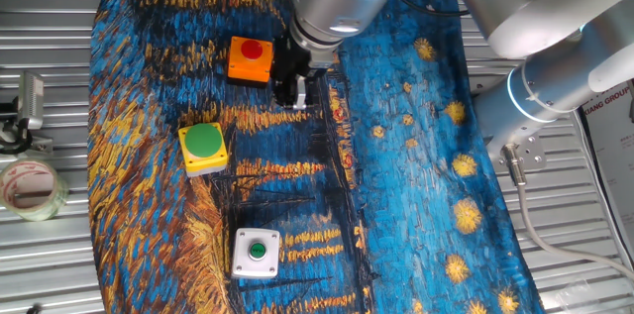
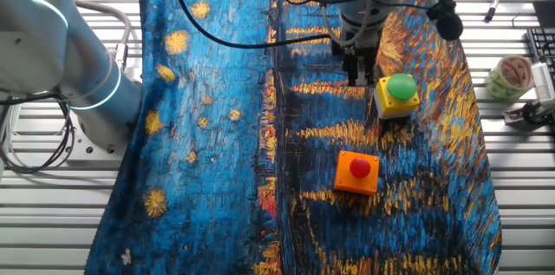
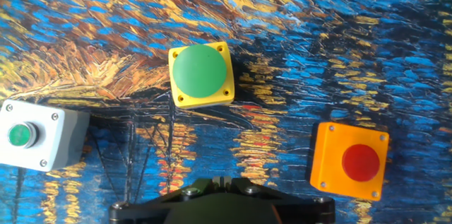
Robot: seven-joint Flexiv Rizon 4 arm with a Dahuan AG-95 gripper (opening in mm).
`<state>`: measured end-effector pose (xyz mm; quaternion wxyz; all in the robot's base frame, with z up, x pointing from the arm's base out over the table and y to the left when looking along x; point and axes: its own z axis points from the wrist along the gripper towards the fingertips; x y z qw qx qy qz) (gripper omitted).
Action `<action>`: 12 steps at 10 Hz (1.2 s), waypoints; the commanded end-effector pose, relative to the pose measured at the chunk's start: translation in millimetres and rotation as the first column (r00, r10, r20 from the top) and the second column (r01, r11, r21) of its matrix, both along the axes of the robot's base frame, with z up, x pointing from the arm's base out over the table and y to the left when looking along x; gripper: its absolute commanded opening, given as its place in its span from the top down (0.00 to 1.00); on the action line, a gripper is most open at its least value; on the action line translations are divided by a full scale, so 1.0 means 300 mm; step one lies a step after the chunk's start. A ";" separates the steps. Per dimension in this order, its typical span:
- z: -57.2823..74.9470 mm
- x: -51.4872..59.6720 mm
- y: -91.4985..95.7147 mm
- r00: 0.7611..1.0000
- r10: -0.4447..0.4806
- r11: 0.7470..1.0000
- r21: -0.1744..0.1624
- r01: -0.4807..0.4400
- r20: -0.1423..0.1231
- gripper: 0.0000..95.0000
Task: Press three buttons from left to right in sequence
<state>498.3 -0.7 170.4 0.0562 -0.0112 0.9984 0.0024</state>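
Three button boxes lie in a row on the painted cloth: an orange box with a red button [image 1: 249, 59] [image 2: 357, 172] [image 3: 351, 160], a yellow box with a large green button [image 1: 203, 147] [image 2: 397, 94] [image 3: 201, 73], and a white box with a small green button [image 1: 256, 253] [image 3: 32, 136]. The white box is hidden in the other fixed view. My gripper [image 1: 297, 96] [image 2: 358, 75] [image 3: 219, 181] hangs above the cloth beside the row, close to the orange and yellow boxes and touching neither. Its fingertips meet, shut and empty.
The blue and orange painted cloth [image 1: 396, 156] covers the slatted metal table. A roll of tape [image 1: 30, 188] [image 2: 512, 75] and a small metal fixture [image 1: 28, 106] sit off the cloth past the row. The arm's base [image 2: 95, 101] stands on the other side.
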 end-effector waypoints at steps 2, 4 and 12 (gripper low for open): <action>-0.001 0.005 0.002 1.000 -0.004 1.000 -0.001 0.004 -0.005 1.00; -0.002 0.005 0.002 1.000 -0.006 1.000 -0.004 0.005 -0.007 1.00; -0.020 -0.024 -0.091 0.999 0.039 0.999 0.010 -0.039 -0.004 1.00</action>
